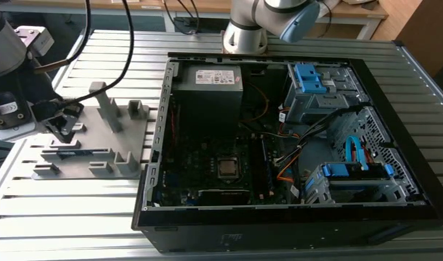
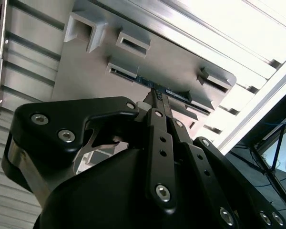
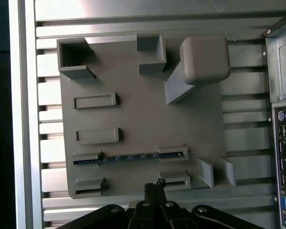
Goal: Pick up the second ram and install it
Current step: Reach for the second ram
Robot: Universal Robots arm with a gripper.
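Observation:
The second ram (image 3: 128, 157) is a slim blue-green strip standing on edge in a slot of the grey fixture plate (image 3: 133, 119). In the exterior view the ram (image 1: 65, 154) lies at the near left of the plate (image 1: 98, 163). My gripper (image 1: 60, 130) hangs just above the plate, over that strip. In the first wrist view the gripper (image 3: 154, 183) sits a short way to one side of the ram. In the second wrist view the gripper (image 2: 156, 94) points at the ram (image 2: 176, 93). The fingers are shut together with nothing held.
An open computer case (image 1: 367, 81) lies at the exterior view's right, with its motherboard (image 1: 207, 163), power supply (image 1: 214, 81) and blue drive cages (image 1: 312, 79). Tall grey posts (image 1: 105, 103) rise from the fixture plate beside my gripper. A cable (image 1: 123, 60) hangs over the plate.

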